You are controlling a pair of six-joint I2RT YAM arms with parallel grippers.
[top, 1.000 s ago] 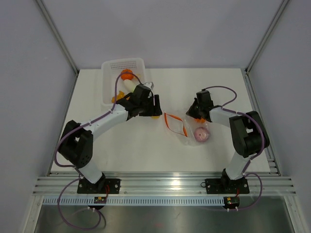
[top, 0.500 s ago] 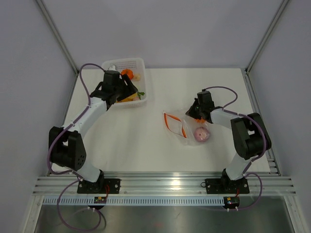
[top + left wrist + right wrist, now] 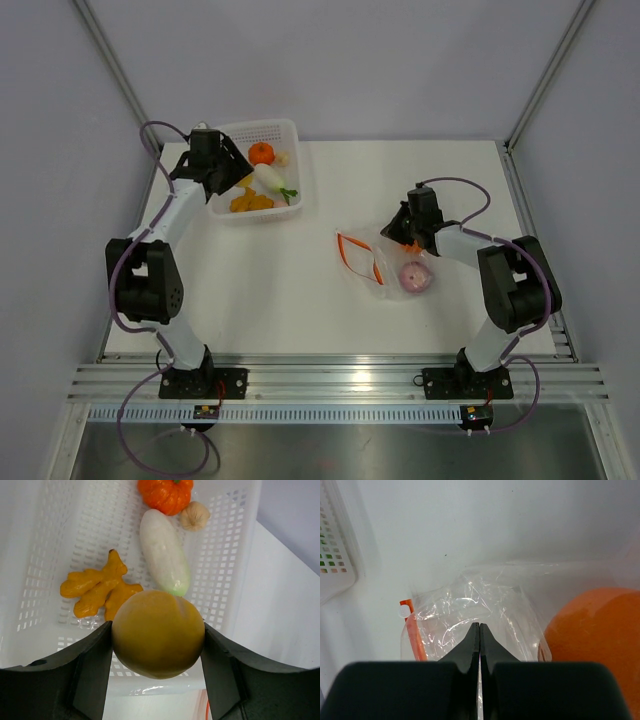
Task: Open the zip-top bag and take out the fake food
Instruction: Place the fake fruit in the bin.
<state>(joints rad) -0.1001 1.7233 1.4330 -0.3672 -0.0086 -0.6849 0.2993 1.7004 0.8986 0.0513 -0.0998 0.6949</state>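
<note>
Left arm (image 3: 180, 210), right arm (image 3: 462, 240): white link shells, black joint housings, purple cables (image 3: 122, 420) looped alongside. Black base plates (image 3: 205, 383) bolted onto aluminium rail (image 3: 340, 380); small boards (image 3: 208, 411), red-yellow marks, just below rail. Left gripper (image 3: 157, 635), right gripper (image 3: 479, 630): matte black fingers (image 3: 85, 680).

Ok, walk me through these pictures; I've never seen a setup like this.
The machine is a left arm and a right arm bolted at the near edge of a table. One picture looks down from above; the other two come from a camera on each wrist, showing that arm's own fingers. The left fingers hold a round yellow fruit over a white basket containing an orange pumpkin-like piece, a white radish, a yellow ginger-shaped piece and a small beige piece. The right fingers are shut, pinching a clear zip-top bag; a pink onion-like piece seems to sit inside it, and an orange ball lies beside the fingers.
</note>
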